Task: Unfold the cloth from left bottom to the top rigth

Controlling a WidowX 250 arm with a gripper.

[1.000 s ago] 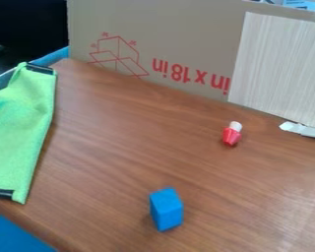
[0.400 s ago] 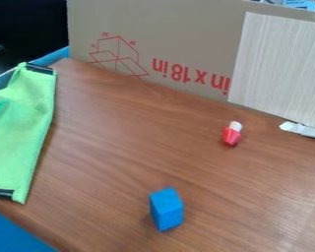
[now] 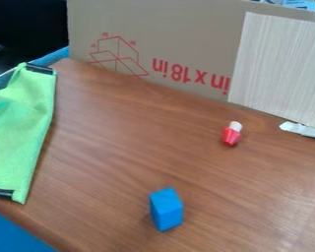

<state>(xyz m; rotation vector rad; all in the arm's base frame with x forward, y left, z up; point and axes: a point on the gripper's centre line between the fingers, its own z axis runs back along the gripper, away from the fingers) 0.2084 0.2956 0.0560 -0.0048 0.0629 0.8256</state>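
Observation:
A green cloth (image 3: 18, 138) lies at the left edge of the brown table, cut off by the view's left side. Dark strips run along its upper right corner and its lower edge. Its left part has raised folds, and its right edge runs down the table fairly straight. How much of it is folded over, I cannot tell.
On the table (image 3: 114, 147) a blue block (image 3: 167, 209) stands near the front middle, with a small red and white object (image 3: 232, 134) right of centre. A cardboard panel (image 3: 167, 34) and a pale board (image 3: 278, 69) close off the back. A white object (image 3: 303, 130) lies at the right edge.
The raised fold at the cloth's left side has kept its shape. The block and the small red object have stayed put.

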